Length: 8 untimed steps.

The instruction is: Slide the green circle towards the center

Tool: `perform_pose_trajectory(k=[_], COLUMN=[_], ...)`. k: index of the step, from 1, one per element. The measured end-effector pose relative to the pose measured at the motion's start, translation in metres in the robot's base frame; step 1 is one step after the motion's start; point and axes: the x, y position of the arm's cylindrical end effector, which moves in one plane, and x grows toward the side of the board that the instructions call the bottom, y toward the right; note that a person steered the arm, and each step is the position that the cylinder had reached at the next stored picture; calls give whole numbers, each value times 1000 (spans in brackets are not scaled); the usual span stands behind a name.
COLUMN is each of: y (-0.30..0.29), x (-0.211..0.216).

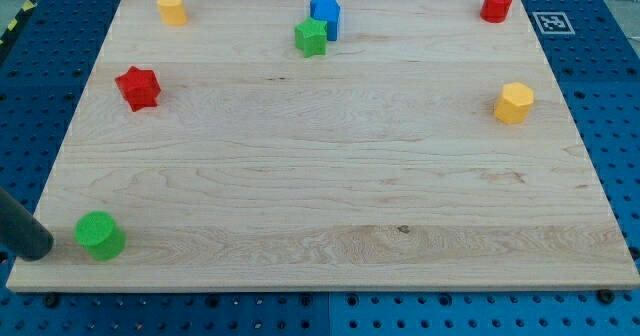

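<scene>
Camera view: my tip, the tool's working end, sits at the bottom left corner of the desk. It is a plain dark rod with no jaws, so there is nothing to spread or press together, and it pinches nothing. The green circle lies just to the tip's right, near it; I cannot tell whether the two touch or a thin gap remains.

Everything else is well away from the tip: the red star up and to the right, the yellow block farther up near the top edge, the green star touching the blue block at the top middle, a red block at the far top right, and a yellow hexagon-like block far to the right.

As I judge it, the task has barely begun: the circle is at the corner, and the whole slide up and rightward towards the middle remains.

The rod's upper part is cut off by the view's left edge, and the exact shapes of the far blocks are hard to make out.
</scene>
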Motion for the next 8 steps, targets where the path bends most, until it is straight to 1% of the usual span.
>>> perform_pose_trajectory(k=[1,5,6,8], y=[13,143,162,160], x=[0,0,0,-3])
